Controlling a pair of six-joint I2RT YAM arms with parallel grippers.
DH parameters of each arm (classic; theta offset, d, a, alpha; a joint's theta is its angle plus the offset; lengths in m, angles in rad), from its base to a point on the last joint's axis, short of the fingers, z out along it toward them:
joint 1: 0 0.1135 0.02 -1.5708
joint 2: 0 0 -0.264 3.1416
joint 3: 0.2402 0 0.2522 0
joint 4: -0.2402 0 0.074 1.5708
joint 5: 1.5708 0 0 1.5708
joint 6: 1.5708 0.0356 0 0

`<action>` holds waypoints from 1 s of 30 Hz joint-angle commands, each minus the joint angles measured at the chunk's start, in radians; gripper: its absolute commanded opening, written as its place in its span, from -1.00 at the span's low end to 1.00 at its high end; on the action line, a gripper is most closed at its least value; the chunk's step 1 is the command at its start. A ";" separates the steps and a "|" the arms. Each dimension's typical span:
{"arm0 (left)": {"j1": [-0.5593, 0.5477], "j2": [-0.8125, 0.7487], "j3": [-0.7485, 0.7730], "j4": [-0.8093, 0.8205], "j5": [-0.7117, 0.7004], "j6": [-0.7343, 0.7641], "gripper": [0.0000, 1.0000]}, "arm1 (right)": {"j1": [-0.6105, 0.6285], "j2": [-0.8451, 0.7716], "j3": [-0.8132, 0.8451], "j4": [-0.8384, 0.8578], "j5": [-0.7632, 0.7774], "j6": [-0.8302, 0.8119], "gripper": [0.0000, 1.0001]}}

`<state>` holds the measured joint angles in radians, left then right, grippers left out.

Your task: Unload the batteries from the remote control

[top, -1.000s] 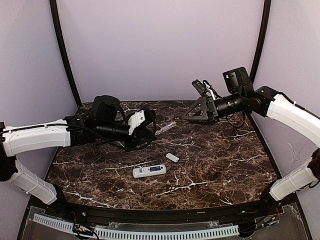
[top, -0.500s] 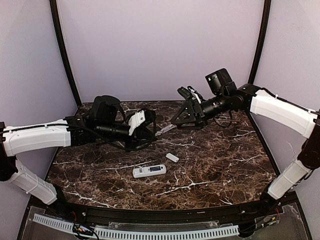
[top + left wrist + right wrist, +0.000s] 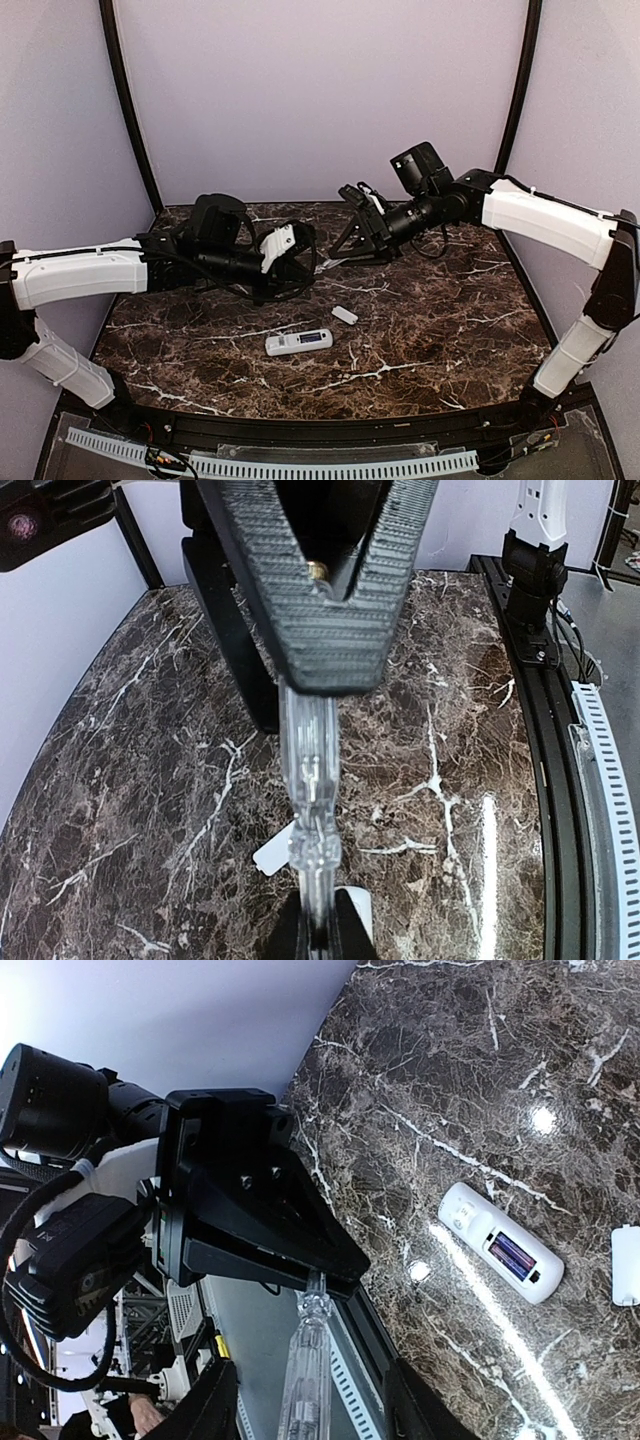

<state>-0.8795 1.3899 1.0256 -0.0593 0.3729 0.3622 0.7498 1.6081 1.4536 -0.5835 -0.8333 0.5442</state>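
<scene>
Likely handover at remote control's (image 3: 299, 342) 12 o'clock: left gripper (image 3: 320, 925) clenches clear tool (image 3: 312, 780); right gripper (image 3: 327, 670) straddles tip, unclosed. Next: clamp, pry batteries (image 3: 515, 1257).

Reference point: the remote control (image 3: 298, 343), lying on the table (image 3: 450, 310) toward its near edge. The batteries (image 3: 515, 1256) sit in the remote's compartment. A cover piece (image 3: 344, 315) lies just behind and right of the remote, apart from it. Farther behind the remote and above the table, the left gripper (image 3: 320, 920) is on the left and the right gripper (image 3: 310, 1370) on the right. A tool (image 3: 312, 770) spans between them.
</scene>
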 commanded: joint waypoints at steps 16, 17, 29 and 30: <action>0.003 0.041 0.048 -0.044 -0.048 -0.036 -0.99 | 0.053 0.073 0.078 -0.057 0.077 -0.003 -0.24; 0.003 0.042 0.048 -0.045 -0.048 -0.037 -0.99 | 0.053 0.076 0.079 -0.058 0.080 -0.005 -0.25; 0.002 0.057 0.057 -0.057 -0.048 -0.041 -0.99 | 0.062 0.093 0.090 -0.046 0.109 -0.010 -0.36; 0.003 0.059 0.058 -0.057 -0.048 -0.045 -0.99 | 0.063 0.095 0.090 -0.046 0.109 -0.010 -0.37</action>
<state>-0.8795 1.4418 1.0489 -0.0872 0.3279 0.3313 0.8009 1.6909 1.5135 -0.6441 -0.7433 0.5472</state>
